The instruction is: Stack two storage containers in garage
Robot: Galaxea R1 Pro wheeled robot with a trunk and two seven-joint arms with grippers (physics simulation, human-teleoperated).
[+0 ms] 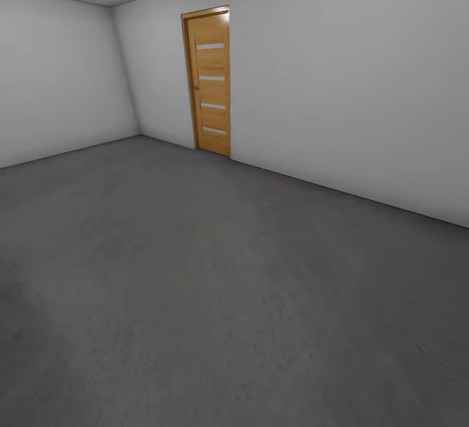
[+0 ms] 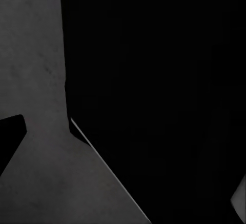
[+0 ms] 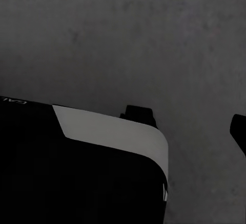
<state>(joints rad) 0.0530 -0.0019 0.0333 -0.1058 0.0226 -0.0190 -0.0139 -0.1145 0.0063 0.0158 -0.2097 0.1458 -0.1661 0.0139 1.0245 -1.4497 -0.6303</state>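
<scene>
Dark grey floor (image 1: 195,297) stretches to white walls (image 1: 352,88); a wood-panelled door (image 1: 210,81) stands far off. Neither gripper's state can be told.

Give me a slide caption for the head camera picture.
Bare garage corner: dark grey floor, plain white walls and one closed wooden door.

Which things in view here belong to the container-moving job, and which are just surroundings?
Job:
- dark grey floor of the garage, where the stack should go
- right end effector, over that floor

Surroundings:
- wood-panelled door, closed
- white walls
- robot's own dark body
</scene>
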